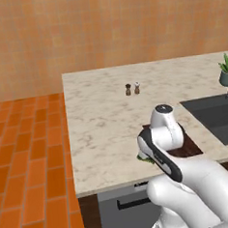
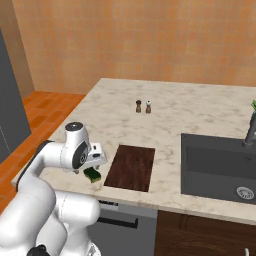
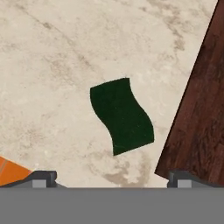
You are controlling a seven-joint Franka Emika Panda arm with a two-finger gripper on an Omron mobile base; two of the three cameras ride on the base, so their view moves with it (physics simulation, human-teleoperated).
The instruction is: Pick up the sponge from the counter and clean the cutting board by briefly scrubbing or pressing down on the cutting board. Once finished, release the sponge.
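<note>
The two-finger dark gripper (image 3: 112, 178) of the white arm hangs over the near edge of the counter with its jaws spread wide and nothing between them; in the hand view one dark fingertip (image 3: 41, 178) rises at each lower corner. Directly beneath it, between the lines of the two fingers but apart from both, lies the small flat dark green sponge (image 3: 122, 115). From above, its outline is a wavy-sided rectangle with a matt, even top. The right base view adds what the hand view cannot: the sponge (image 2: 93, 175) has a yellowish-green lower layer, and it sits close to the counter's front edge, just under the hand.

Just beside the sponge, on one side of the gripper, lies the thin dark reddish-brown wooden cutting board (image 3: 202, 113), with streaked grain and a straight edge; a narrow strip of worktop separates them. The right base view shows the whole board (image 2: 130, 167) as a flat rectangle several times larger than the sponge, whereas in the left base view the arm covers most of it.

Both rest on the light beige marble-patterned counter (image 2: 190, 107), smooth with grey veining and a thick pale rim. Farther along the worktop from the gripper is a dark grey recessed sink (image 2: 220, 167). Well beyond the board stand two tiny shakers (image 2: 143, 106), one dark, one pale-topped, close together. An orange tiled floor (image 1: 27, 156) lies beside the counter.
</note>
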